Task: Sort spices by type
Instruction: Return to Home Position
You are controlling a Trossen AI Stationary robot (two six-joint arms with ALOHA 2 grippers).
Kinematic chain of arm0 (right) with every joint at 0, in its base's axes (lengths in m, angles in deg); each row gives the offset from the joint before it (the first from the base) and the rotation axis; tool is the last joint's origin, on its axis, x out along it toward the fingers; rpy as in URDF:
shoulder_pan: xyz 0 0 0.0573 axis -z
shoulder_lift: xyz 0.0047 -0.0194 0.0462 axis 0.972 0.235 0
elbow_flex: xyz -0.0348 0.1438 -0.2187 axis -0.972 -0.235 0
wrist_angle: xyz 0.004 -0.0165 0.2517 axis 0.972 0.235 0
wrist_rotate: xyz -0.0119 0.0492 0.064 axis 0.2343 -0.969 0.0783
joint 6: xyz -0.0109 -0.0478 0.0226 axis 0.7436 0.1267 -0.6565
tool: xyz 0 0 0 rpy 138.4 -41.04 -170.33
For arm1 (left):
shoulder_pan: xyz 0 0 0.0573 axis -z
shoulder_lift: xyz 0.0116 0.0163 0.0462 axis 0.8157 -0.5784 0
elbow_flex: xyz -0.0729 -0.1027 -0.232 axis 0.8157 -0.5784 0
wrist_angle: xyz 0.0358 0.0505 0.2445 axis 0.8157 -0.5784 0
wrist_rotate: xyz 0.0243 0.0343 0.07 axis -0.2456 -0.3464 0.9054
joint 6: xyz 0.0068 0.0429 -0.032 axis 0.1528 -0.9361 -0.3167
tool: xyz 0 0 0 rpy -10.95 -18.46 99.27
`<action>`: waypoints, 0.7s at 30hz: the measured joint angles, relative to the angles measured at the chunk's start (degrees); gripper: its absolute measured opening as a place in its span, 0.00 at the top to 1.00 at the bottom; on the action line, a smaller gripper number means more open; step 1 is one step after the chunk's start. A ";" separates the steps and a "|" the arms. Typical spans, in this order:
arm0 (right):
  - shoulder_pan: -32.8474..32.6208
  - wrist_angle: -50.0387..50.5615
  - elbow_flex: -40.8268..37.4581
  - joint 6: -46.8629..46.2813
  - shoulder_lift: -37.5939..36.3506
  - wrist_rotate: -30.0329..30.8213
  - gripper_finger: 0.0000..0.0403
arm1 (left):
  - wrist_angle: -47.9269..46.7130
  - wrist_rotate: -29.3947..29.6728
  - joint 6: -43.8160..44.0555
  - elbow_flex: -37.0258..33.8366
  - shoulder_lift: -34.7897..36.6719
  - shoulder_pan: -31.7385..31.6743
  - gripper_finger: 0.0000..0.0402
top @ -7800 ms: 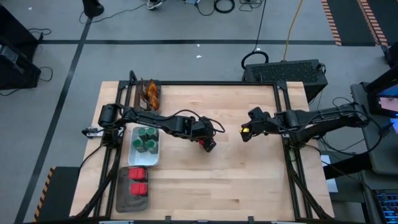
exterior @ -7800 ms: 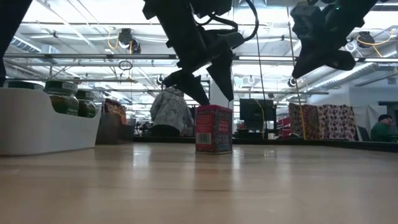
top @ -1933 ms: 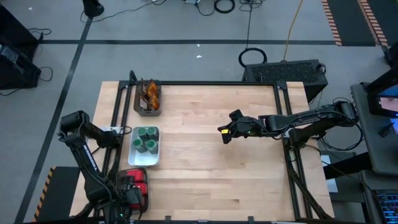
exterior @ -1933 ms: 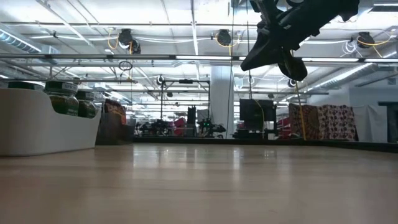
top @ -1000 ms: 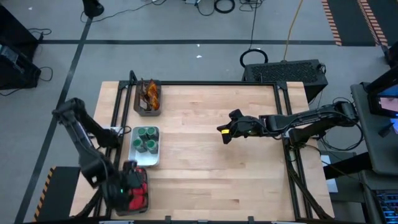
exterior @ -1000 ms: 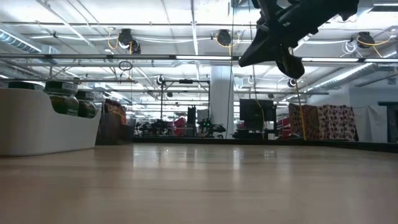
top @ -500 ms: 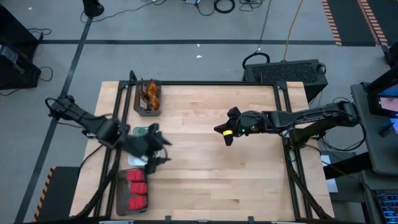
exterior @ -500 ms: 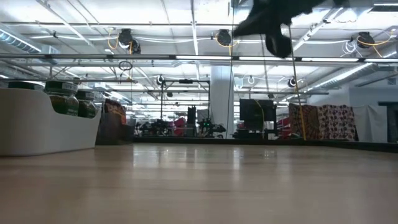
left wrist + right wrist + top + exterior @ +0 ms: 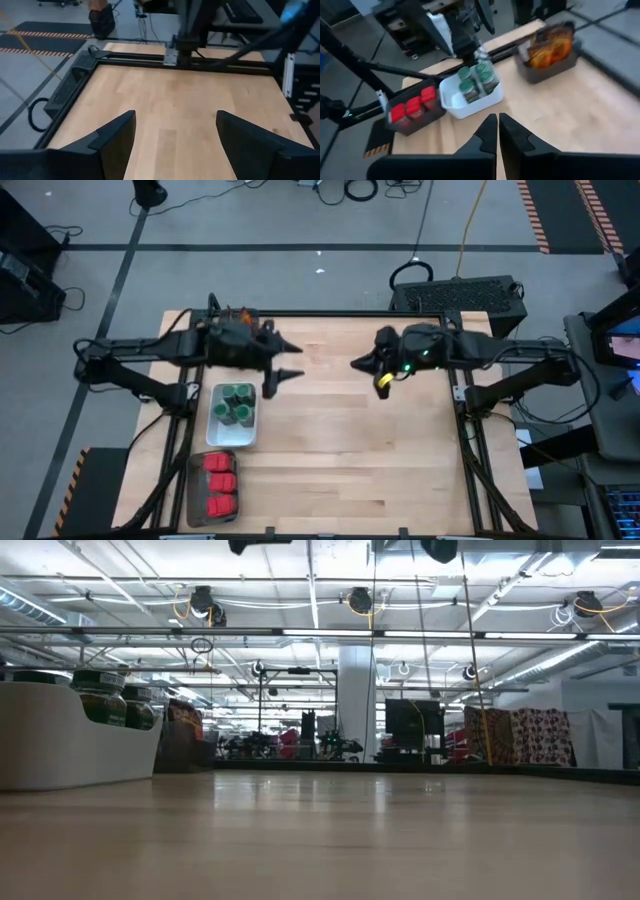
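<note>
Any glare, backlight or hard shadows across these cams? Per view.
Low view: backlit by the ceiling lights; the table shows a pale sheen, arm parts at the top edge are silhouettes. High view: even light, no glare on the table; left pincer and right pincer hang over it. Right wrist view: green-lidded jars and red packets evenly lit.

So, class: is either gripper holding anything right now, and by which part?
Nothing is held: left gripper open and empty, right gripper shut on nothing.
</note>
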 joint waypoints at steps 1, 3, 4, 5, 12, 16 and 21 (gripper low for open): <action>0.70 0.85 0.56 1.11 -0.67 -0.02 1.00 | -0.08 -1.16 -0.03 0.00 0.21 -1.50 0.31; 2.18 2.97 0.71 2.63 -2.62 -0.03 1.00 | -0.65 -3.18 -0.03 0.00 0.86 -4.16 0.31; 3.01 3.98 0.69 3.06 -3.62 -0.02 1.00 | -1.16 -3.92 -0.01 0.00 1.32 -5.33 0.31; 3.79 4.74 0.69 3.45 -4.77 0.04 1.00 | -1.42 -4.74 -0.05 0.00 1.92 -6.44 0.31; 7.60 8.85 0.65 7.50 -12.69 0.10 1.00 | -7.92 -5.43 0.27 0.00 9.68 -12.61 0.31; 8.68 8.82 0.62 9.27 -16.34 0.09 1.00 | -9.09 -5.13 1.91 -1.41 16.00 -14.60 0.31; 9.24 8.73 -0.15 10.72 -19.99 0.21 1.00 | -9.31 -1.40 4.87 -5.49 24.87 -15.41 0.31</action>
